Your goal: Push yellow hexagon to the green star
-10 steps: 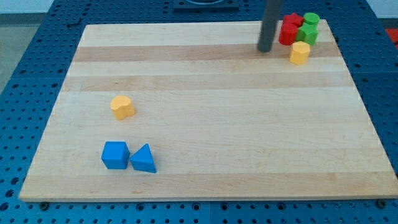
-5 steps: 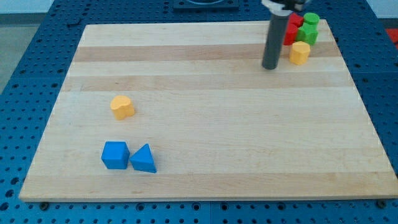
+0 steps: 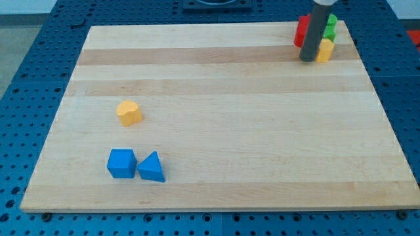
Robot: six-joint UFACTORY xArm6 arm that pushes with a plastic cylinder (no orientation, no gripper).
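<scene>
Yellow hexagon (image 3: 324, 50) sits far right on board (image 3: 216, 111), touching green star (image 3: 328, 34) behind it. We see my tip (image 3: 307, 59) pressed against hexagon's left side. No pincer on rod, nothing held. Red block (image 3: 301, 31) behind rod. Orange block (image 3: 129, 113) at left; blue cube (image 3: 121, 163) and blue triangle (image 3: 152, 167) near left.

- The small yellow hexagon block (image 3: 324, 50) sits upright near the wooden board's (image 3: 216, 124) top right corner.
- The green star block (image 3: 327, 33), mostly hidden, lies just above the hexagon, seemingly touching it, closer to that corner.
</scene>
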